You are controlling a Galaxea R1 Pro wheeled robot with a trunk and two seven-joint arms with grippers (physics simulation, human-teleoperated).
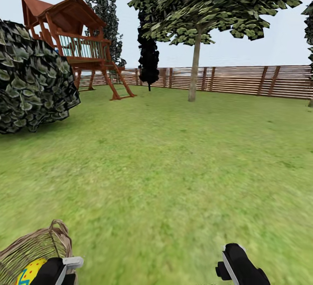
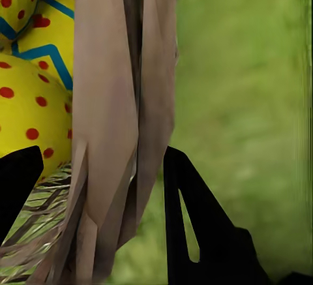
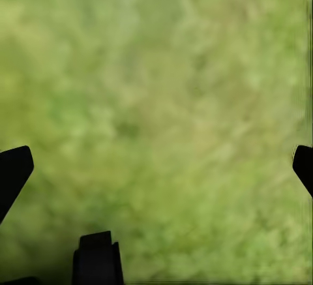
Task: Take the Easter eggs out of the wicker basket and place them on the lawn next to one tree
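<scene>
Left hand (image 2: pixel 98 187) closed, fingers straddling the wicker basket (image 1: pixel 34 246) rim at lower left of frame, gripping it. Easter eggs (image 2: pixel 32 102) inside basket, just beside one finger. Right hand (image 3: pixel 156 167) spread wide over bare lawn (image 1: pixel 174 167), lower right. Open grass runs up to the tree (image 1: pixel 194 65) and fence (image 1: pixel 243 80); bush (image 1: pixel 30 81), playset (image 1: pixel 74 41) upper left.

Bright flat daylight; wrist views blurred, soft.

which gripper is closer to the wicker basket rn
Left. The left gripper is right at the wicker basket, its fingers straddling the rim beside the Easter eggs. The right gripper hangs over bare lawn.
</scene>
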